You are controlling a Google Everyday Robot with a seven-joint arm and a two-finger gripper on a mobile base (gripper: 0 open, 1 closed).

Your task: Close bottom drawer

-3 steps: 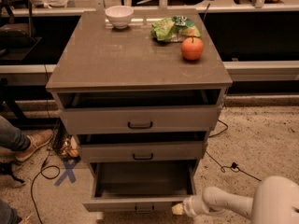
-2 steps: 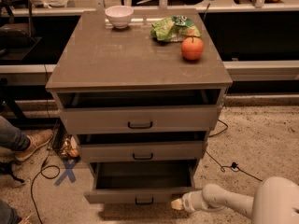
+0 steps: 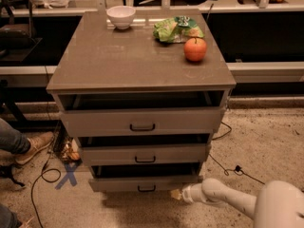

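Note:
The grey-taupe cabinet point(image 3: 142, 63) has three drawers. The bottom drawer point(image 3: 145, 183) is the lowest and narrowest front, with a small dark bar handle point(image 3: 146, 188). It stands out only a little, with a thin dark gap above its front. My gripper point(image 3: 176, 194) is at the end of the white arm point(image 3: 223, 198) coming from the lower right. Its tip sits at the right end of the bottom drawer's front, low near the floor.
The top drawer point(image 3: 141, 120) and middle drawer point(image 3: 142, 153) stand slightly open. On the cabinet top are a white bowl point(image 3: 120, 16), a green chip bag point(image 3: 176, 29) and a red apple. A person's shoe point(image 3: 33, 147) and cables point(image 3: 45, 175) lie at left.
The bottom drawer has slid back from wide open to nearly in. My gripper has moved forward and up with its front's right end.

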